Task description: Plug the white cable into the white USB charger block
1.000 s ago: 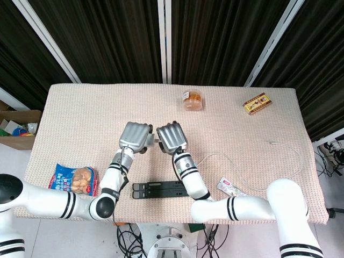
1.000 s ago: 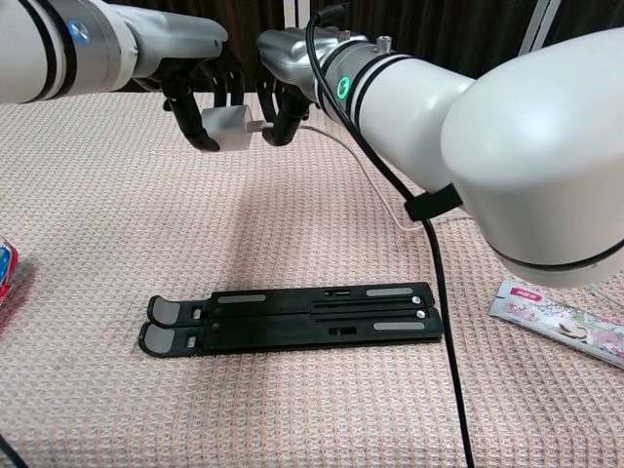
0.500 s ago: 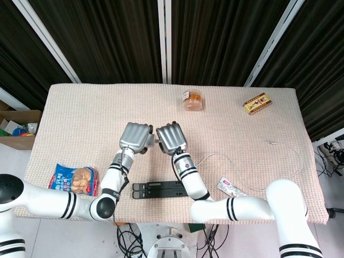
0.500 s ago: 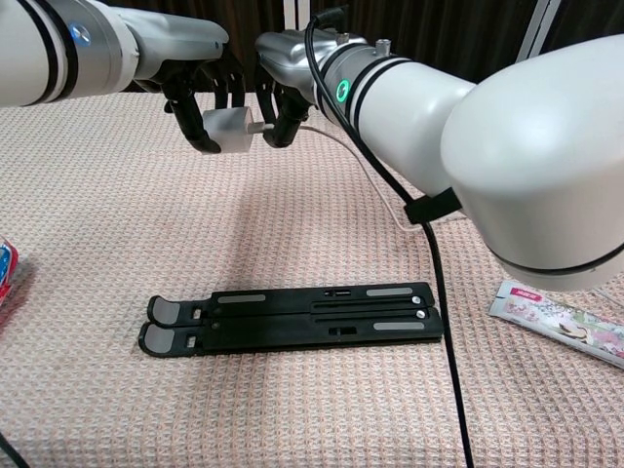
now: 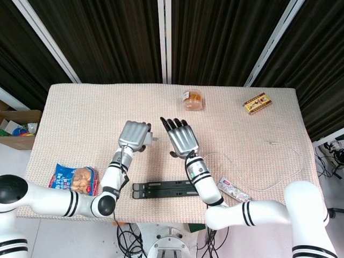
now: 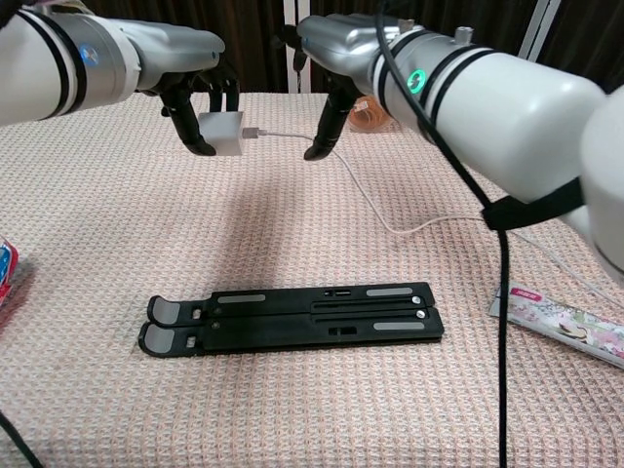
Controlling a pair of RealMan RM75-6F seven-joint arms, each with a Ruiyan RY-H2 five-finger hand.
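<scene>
White USB charger block sits pinched in the curled fingers of the left robot hand, raised above the beige woven tabletop; in the head view the block is partly hidden behind that hand, a good part sticking out to its right. From the chest view the thin white cable has its metal plug seated against the block's right face, though how deep the plug goes cannot be made out. The cable runs right from the block, drops to the tabletop and trails away toward the right, where it is partly hidden behind the right forearm. The right robot hand is beside the cable with fingers spread wide and gripping nothing; in the head view its fingers fan out flat. A black flat folding stand lies near the front edge. A pink-printed snack sachet lies at the right, cut off by the chest frame. Farther off are an orange-filled clear jar and a small yellow box; a blue snack bag lies near the front left.
</scene>
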